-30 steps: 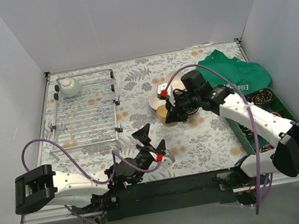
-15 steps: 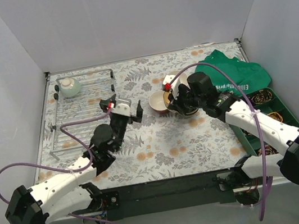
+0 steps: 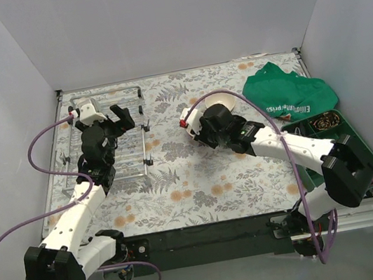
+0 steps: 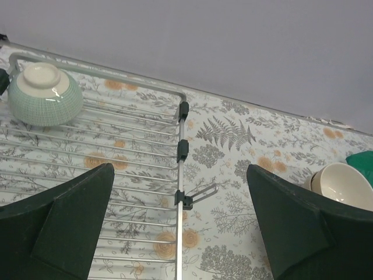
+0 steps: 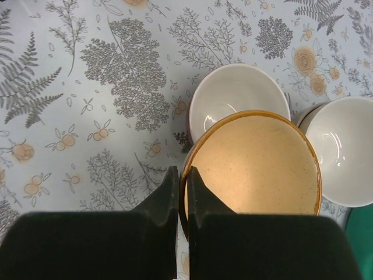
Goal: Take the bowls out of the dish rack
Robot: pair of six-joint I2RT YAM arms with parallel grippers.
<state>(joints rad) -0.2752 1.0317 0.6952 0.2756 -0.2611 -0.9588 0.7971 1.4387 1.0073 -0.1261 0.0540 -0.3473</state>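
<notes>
**R gripper**: jaws pressed together, pinching the near rim of the tan bowl, w/ one finger outside the wall and one inside. The bowl is upright, w/ a brown-orange rim and a speckled cream interior. In the wrist view it overlaps the near edge of a white bowl behind it. Whether it rests on that bowl or hangs above it cannot be told. A second white bowl, also upright, sits just to the R. Both white bowls stand on the floral table cover near table ctr, well apart from the dish rack. In the top view the R wrist hides the tan bowl.

**L gripper**: jaws spread wide w/ nothing btwn them. It hovers over the rack's far R part, w/ the rack's R edge rail running up btwn the two fingers in the wrist view.

**Mint bowl**: upside down, foot ring up, on the rack wires at the far L corner, apart from both L fingers. In the top view the L wrist covers that corner.

**Rack**: lies flat at the table's far L.

**Green cloth**: crumpled at far R, near the white bowls.
</notes>
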